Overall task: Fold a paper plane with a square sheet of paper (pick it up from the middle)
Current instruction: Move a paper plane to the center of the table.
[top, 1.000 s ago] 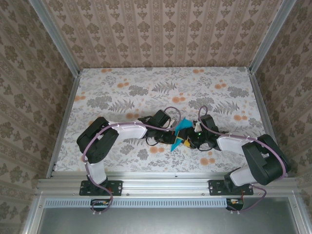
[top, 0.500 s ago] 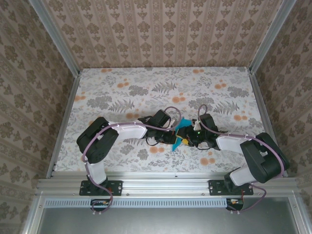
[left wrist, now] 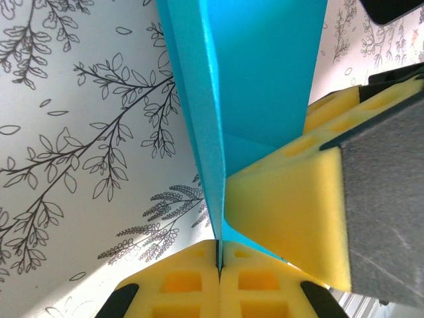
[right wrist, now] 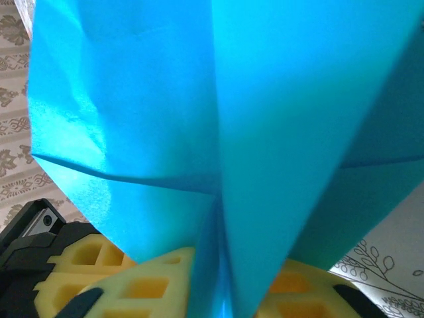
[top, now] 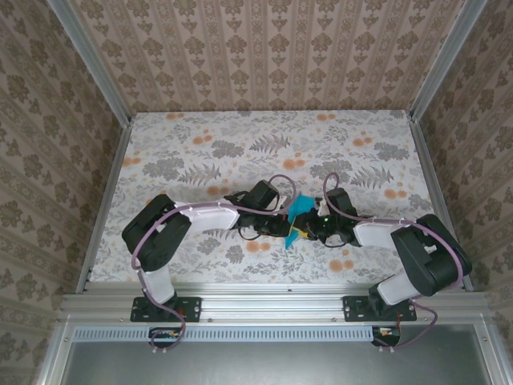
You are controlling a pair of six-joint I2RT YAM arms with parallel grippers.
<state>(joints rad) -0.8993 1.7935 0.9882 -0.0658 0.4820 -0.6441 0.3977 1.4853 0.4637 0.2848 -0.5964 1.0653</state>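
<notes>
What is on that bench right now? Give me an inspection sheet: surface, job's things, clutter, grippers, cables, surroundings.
Surface: floral table cover.
Job's things: teal-blue paper, partly folded with sharp creases, held between the two arms.
Clutter: nothing seen.
Grippers: left gripper, jaws shut on the paper's folded edge; right gripper, jaws partly open and closing on the paper too.
Cables: purple cables loop along both arms.
Surroundings: wallpapered walls on three sides; aluminium rail at the near edge.
</notes>
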